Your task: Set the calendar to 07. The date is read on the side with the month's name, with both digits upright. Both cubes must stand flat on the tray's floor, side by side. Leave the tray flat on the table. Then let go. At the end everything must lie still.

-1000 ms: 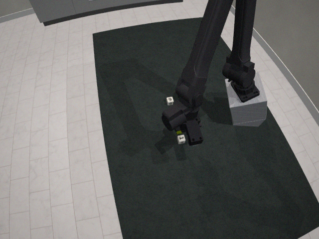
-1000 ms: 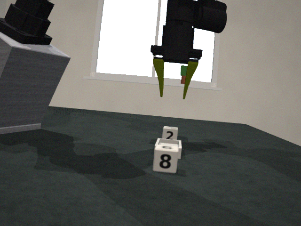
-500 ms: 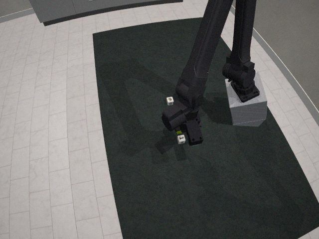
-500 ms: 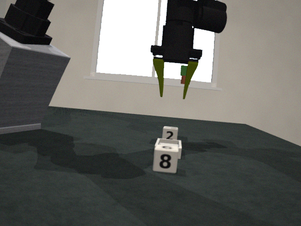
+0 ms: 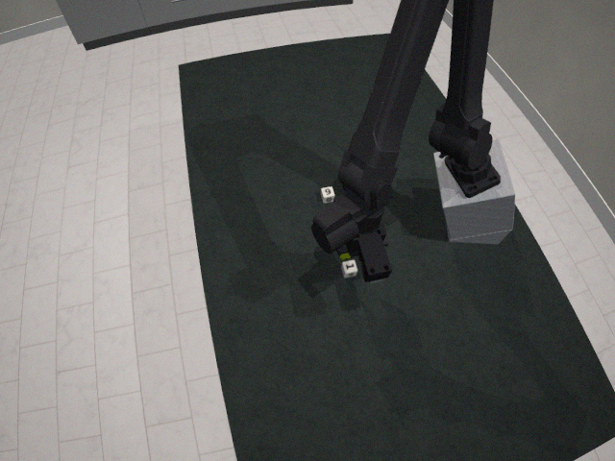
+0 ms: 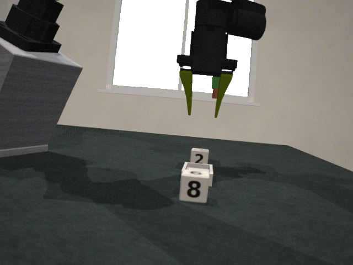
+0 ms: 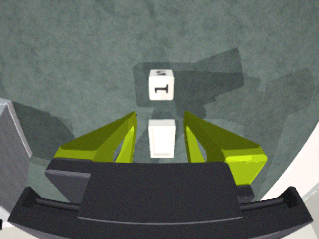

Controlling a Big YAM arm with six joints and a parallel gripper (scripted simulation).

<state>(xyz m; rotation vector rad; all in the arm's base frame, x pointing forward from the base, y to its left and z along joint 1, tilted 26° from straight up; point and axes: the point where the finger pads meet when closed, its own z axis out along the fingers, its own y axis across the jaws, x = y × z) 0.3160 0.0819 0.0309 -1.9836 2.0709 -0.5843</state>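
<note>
Soft, dim light; the window (image 6: 148, 42) glares blown-out white, broad arm shadows spread over the dark mat (image 5: 278, 347), and straight edges bow toward the top view's borders.
</note>
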